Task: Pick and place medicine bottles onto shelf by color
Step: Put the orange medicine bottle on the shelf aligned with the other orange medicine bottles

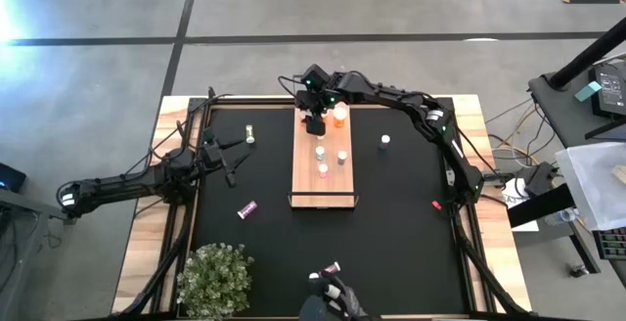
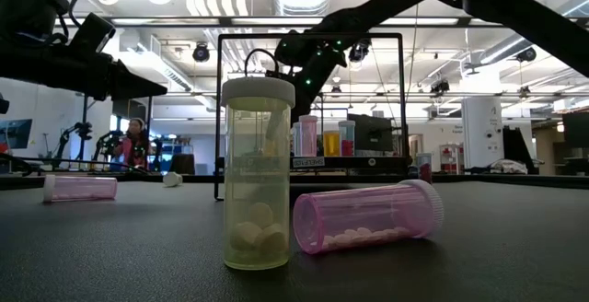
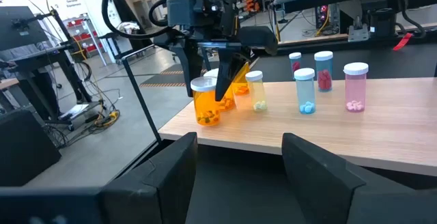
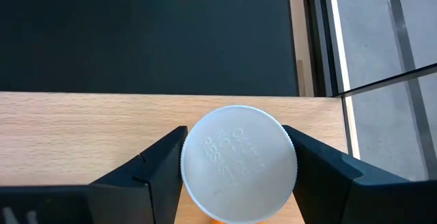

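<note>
Black tabletop (image 1: 401, 223) underneath, the long wooden shelf (image 1: 305, 179) lying down its middle. The right gripper (image 4: 239, 166) is at the shelf's far end, jaws pressed against the white cap of an amber bottle (image 3: 205, 101) standing on the wood. The left gripper (image 3: 239, 173) hangs over the mat left of the shelf, jaws apart, nothing between them. Pink bottle (image 1: 246, 207) lies on the mat.

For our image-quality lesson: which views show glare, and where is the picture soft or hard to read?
Low view: ceiling lights flare bright, arms silhouetted; the yellowish bottle is sharp. High view: glare on the floor at the left edge. Right wrist view: the white cap between the right hand is evenly lit, its embossed lettering faint.
</note>
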`<act>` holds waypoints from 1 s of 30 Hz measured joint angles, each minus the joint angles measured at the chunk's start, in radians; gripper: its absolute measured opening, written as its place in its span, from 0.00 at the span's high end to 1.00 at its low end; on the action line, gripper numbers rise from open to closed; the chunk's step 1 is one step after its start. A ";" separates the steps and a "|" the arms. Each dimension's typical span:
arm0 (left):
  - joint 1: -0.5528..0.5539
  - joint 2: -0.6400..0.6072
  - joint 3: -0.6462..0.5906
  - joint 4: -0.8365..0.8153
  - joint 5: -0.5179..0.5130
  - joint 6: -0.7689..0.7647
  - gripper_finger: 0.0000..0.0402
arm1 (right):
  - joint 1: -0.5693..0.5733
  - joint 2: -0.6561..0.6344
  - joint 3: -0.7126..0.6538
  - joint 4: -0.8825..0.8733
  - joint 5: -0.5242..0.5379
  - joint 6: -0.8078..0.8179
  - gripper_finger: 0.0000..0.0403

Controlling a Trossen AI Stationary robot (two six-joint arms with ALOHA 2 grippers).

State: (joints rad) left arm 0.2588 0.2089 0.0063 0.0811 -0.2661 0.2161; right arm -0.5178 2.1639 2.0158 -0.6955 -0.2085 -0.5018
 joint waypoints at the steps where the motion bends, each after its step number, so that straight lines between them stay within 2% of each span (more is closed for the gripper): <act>1: 0.000 0.000 0.000 0.000 0.000 0.000 0.51 | 0.000 0.000 -0.003 0.005 0.000 0.000 0.46; 22: 0.000 0.000 0.000 0.000 0.000 0.000 0.51 | -0.002 0.000 -0.021 0.033 0.000 -0.008 0.46; 25: 0.000 0.000 0.000 0.000 0.000 0.000 0.51 | -0.004 0.000 -0.021 0.032 0.000 0.004 0.41; 30: 0.000 0.000 0.000 0.000 0.000 0.000 0.51 | -0.009 0.000 -0.021 0.031 0.000 0.033 0.26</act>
State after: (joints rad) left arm 0.2588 0.2089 0.0063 0.0809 -0.2661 0.2163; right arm -0.5267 2.1639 1.9949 -0.6648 -0.2088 -0.4690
